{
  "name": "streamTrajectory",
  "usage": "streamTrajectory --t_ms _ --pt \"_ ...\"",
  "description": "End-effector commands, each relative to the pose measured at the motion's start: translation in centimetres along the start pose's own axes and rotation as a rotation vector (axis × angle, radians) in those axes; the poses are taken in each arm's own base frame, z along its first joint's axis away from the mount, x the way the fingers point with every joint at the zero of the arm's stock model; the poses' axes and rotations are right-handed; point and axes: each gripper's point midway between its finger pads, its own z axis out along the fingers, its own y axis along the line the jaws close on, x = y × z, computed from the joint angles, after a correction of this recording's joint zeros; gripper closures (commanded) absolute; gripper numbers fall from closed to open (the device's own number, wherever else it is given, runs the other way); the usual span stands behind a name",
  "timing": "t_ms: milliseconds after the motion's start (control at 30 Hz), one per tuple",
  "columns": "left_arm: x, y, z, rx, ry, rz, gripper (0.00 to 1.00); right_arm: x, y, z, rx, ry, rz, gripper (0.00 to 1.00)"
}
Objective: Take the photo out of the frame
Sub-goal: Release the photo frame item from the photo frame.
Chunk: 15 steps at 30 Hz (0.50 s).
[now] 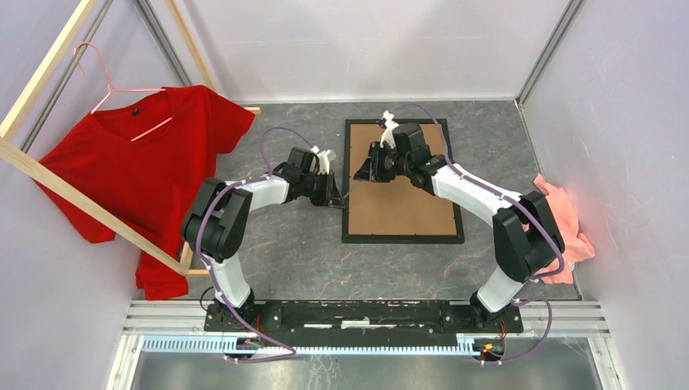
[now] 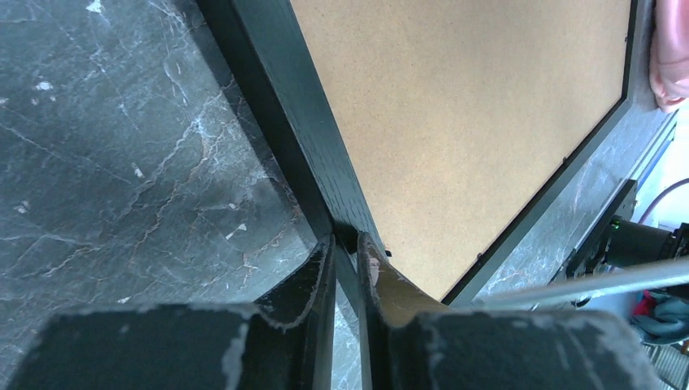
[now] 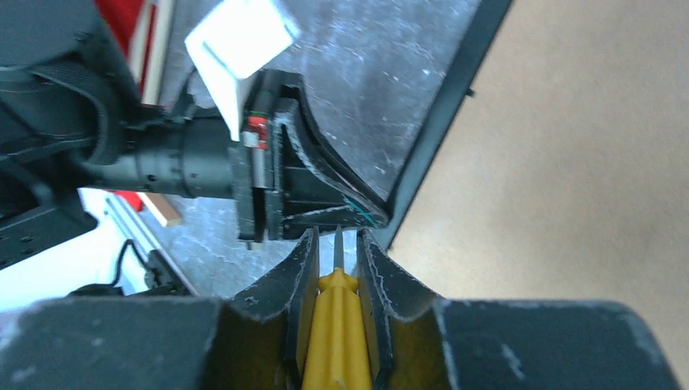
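The left tool is pressing against the frame at its rail, seemingly steadying it, while the right tool is gripping a yellow screwdriver aimed at the backing board's edge.

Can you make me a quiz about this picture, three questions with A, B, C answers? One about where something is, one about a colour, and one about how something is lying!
1. Where is the red T-shirt?
A) hanging to the left of the frame
B) lying on top of the frame
C) hanging to the right of the frame

2. What colour is the handle of the tool in the right gripper?
A) blue
B) yellow
C) green

3. How does the frame lie?
A) standing upright
B) flat, glass side up
C) flat, back side up

Answers:
1 A, the shirt hangs at the left side of the top view.
2 B, the right wrist view shows the handle is yellow.
3 C, the brown backing board faces up.
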Motion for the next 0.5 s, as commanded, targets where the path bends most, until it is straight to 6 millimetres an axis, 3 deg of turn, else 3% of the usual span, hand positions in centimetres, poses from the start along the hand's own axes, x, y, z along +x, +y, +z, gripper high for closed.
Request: streamTrajectory --t_ms 0,100,233,467 --pt "-1.3 0.7 0.3 -0.019 -0.037 0.017 0.98 -4.0 3.7 -1.8 -0.208 -0.076 -0.036 1.0" --pt "-3.0 0.3 0.0 -0.012 -0.072 0.033 0.97 -6.1 2.4 -2.1 -0.172 -0.168 -0.051 1.0" --pt "-6.0 0.5 0.0 -0.023 -0.131 0.064 0.95 -8.3 -1.1 -2.0 -0.083 -0.267 -0.089 1.0" --pt "-9.6 0.5 2.0 0.034 -0.173 0.064 0.91 -9.9 -5.9 0.1 -0.119 -0.243 0.043 1.0"
